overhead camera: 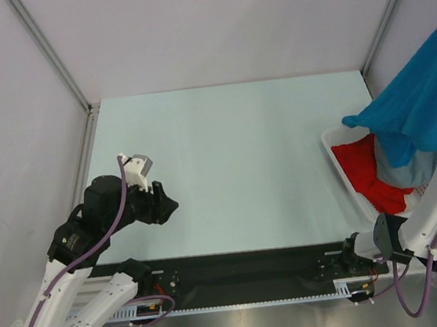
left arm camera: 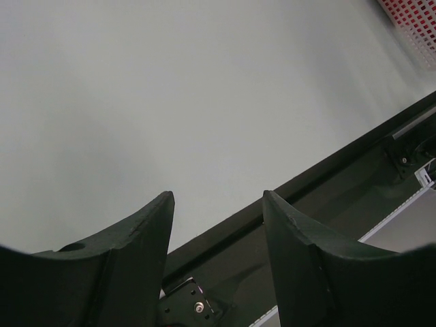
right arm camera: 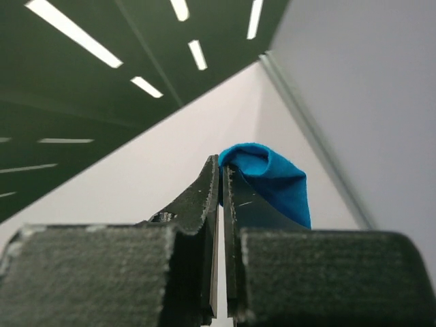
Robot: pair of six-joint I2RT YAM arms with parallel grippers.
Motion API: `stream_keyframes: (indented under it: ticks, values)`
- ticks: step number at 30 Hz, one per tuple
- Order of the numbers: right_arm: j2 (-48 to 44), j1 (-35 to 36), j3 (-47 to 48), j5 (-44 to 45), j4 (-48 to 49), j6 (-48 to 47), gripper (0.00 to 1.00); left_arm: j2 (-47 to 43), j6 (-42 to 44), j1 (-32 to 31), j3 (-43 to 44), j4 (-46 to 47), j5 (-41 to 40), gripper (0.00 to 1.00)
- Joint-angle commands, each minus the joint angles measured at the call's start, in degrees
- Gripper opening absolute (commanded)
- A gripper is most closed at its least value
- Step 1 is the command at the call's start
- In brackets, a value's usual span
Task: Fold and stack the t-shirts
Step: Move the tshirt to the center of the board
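The bright blue t-shirt (overhead camera: pixel 417 101) hangs in the air at the far right, lifted high above the white slatted basket (overhead camera: pixel 344 166). My right gripper (right arm camera: pixel 222 167) is shut on a fold of that blue shirt (right arm camera: pixel 272 178), its fingers pointing up at the ceiling; in the top view it is hidden at the right edge. The red t-shirt (overhead camera: pixel 369 168) and the pale grey-blue t-shirt (overhead camera: pixel 415 166) lie in the basket. My left gripper (overhead camera: pixel 166 207) is open and empty above the table at the left (left arm camera: pixel 218 197).
The pale table top (overhead camera: pixel 234 162) stretches between the arms. A black rail (overhead camera: pixel 247 275) runs along the near edge. Grey walls with metal posts (overhead camera: pixel 52 52) enclose the table. A corner of the basket (left arm camera: pixel 417 19) shows in the left wrist view.
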Motion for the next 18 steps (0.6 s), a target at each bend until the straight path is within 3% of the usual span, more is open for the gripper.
stream_keyframes:
  ticks: [1, 5, 11, 12, 16, 18]
  values:
    - [1.4, 0.1, 3.9, -7.4, 11.4, 9.4, 0.00, 0.2, -0.5, -0.4, 1.0, 1.1, -0.8, 0.60]
    - [4.3, 0.1, 5.4, -5.9, 23.1, 21.0, 0.00, 1.3, -0.7, -0.4, 1.6, 1.7, -0.7, 0.60]
    - [10.0, 1.9, 8.5, -6.7, 28.3, 41.7, 0.00, 2.5, -0.2, -0.4, 2.7, 0.9, -2.0, 0.60]
    - [10.6, 3.9, 8.0, -7.2, 28.3, 41.3, 0.00, 2.5, -0.3, -0.4, 2.9, 0.8, -2.2, 0.61]
    - [10.7, 26.9, 1.3, -7.7, 29.6, 31.0, 0.00, 2.9, -0.4, -0.4, 3.8, 0.8, -3.0, 0.62]
    - [11.1, 34.0, -3.7, -8.0, 29.5, 25.7, 0.00, 3.4, -0.4, -0.4, 4.5, 0.4, -5.3, 0.65]
